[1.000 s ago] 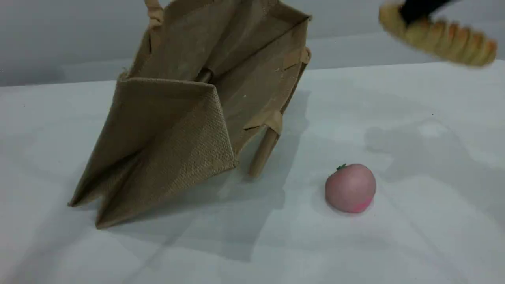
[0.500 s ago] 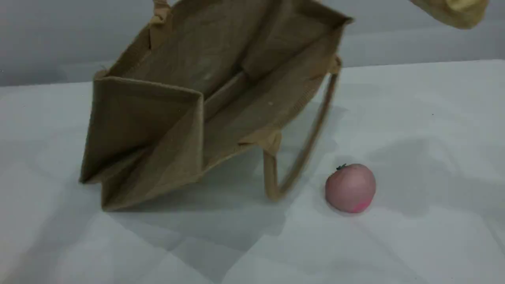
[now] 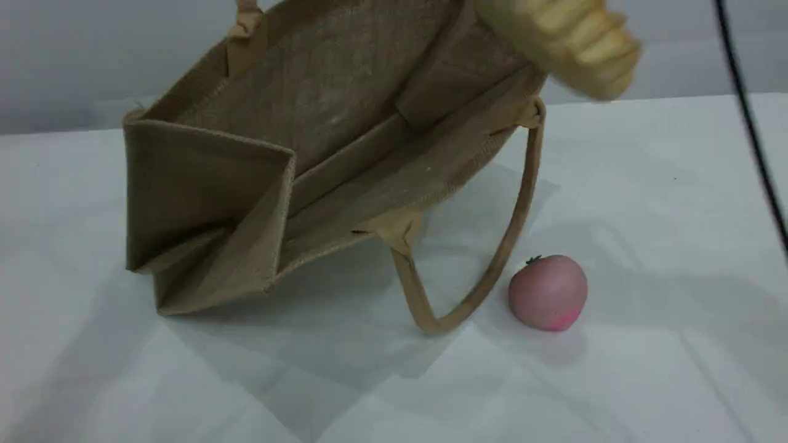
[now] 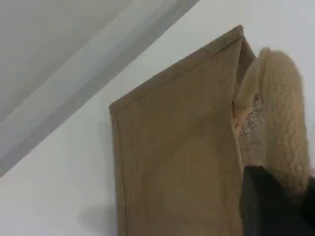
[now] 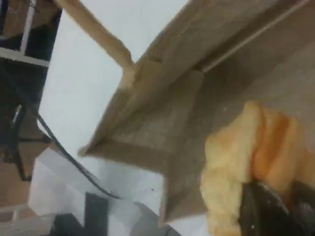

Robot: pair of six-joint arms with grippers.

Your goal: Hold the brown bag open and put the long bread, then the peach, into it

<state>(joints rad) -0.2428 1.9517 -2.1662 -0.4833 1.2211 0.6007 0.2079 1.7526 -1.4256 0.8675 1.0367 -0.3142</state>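
The brown bag (image 3: 345,104) leans tilted on the table with its mouth wide open toward the camera. Its far handle (image 3: 246,18) runs up out of the scene view. In the left wrist view my left gripper (image 4: 275,189) is shut on that tan handle (image 4: 280,118), beside the bag's outer wall (image 4: 172,157). The near handle (image 3: 517,203) hangs down in a loop to the table. The long bread (image 3: 572,37) hovers over the bag's right end, with my right gripper (image 5: 275,201) shut on it (image 5: 241,162) above the bag's inside (image 5: 197,98). The peach (image 3: 546,294) rests right of the loop.
A black cable (image 3: 751,123) hangs down the right side of the scene view. The white table (image 3: 646,381) stretches bare in front and to the right. A grey wall (image 3: 74,55) rises behind the bag.
The bag's mouth has spread wider and its near handle has dropped into a full loop. The bread has swung left from the far upper right to over the bag's right end.
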